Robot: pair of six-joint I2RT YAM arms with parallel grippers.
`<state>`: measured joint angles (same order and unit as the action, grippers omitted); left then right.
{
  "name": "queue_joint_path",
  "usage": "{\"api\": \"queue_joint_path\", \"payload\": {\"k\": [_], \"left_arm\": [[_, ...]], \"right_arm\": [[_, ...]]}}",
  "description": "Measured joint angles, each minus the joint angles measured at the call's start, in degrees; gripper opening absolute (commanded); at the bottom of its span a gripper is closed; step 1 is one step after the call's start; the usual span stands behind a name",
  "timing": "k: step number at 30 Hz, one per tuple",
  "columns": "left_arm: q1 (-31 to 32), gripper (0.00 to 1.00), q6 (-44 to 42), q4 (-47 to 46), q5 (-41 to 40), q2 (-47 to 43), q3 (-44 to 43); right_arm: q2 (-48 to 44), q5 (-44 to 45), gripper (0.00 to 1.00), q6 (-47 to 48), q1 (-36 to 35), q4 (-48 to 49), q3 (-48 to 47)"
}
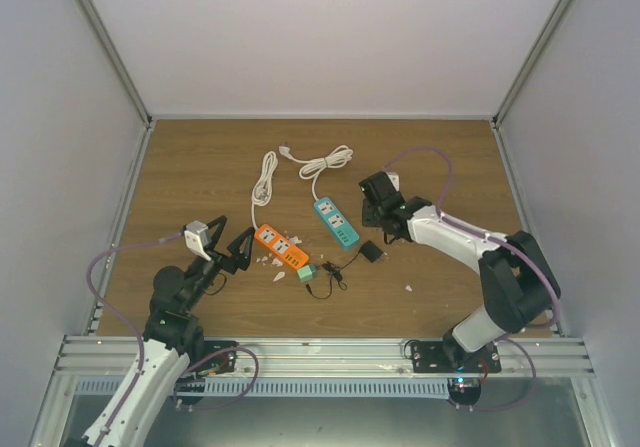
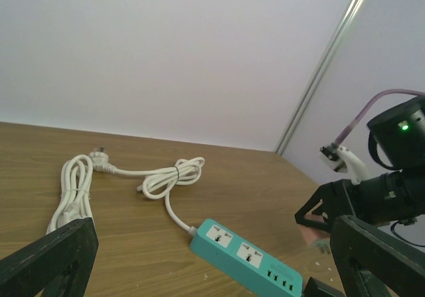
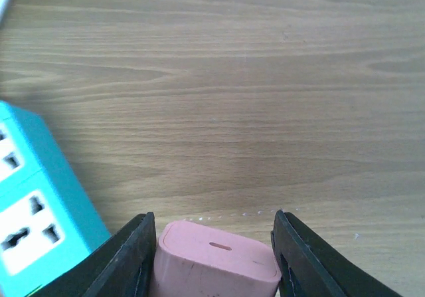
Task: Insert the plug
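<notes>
On table, just beside near end of teal power strip (image 1: 337,222), plug (image 1: 372,252) is seen lying free, gripped by neither arm.

Right gripper (image 3: 212,244) is closed around pink block (image 3: 212,265). Left gripper (image 1: 235,250) is spread wide, nothing held.

Risks judged: wrong item carried to socket while plug is left untouched; unbraced strip shoved aside under push.

Pink block's slot and grip are shown plainly by right wrist only. Plug is shown by top view and, in part, by left wrist. Socket faces are clearest from left wrist.
</notes>
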<state>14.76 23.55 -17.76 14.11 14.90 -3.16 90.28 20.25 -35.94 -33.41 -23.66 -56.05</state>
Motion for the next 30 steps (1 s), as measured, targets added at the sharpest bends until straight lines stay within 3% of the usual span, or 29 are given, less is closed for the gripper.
{"api": "queue_joint_path", "payload": {"k": [2, 6, 13, 24, 30], "left_arm": [[0.0, 0.99, 0.0, -0.07, 0.22, 0.31, 0.0], [0.0, 0.99, 0.02, -0.37, 1.77, 2.1, 0.0], [0.0, 0.99, 2.21, -4.98, 11.21, 9.51, -0.11], [3.34, 0.99, 5.51, -9.77, 24.9, 27.41, -5.79], [7.8, 0.99, 5.27, -10.03, 28.55, 30.42, -8.31]], "right_arm": [[-2.23, -1.49, 0.02, 2.6, -0.02, 1.4, 1.29], [-7.54, -5.9, 0.0, 8.37, -1.07, 4.26, 3.54], [-17.75, -9.73, 0.0, 15.67, -9.88, 8.74, 5.95], [-18.69, 3.08, 0.0, 18.51, -35.36, 2.62, 6.64], [-19.12, 8.44, 0.0, 17.42, -40.59, -3.56, 5.49]]}}
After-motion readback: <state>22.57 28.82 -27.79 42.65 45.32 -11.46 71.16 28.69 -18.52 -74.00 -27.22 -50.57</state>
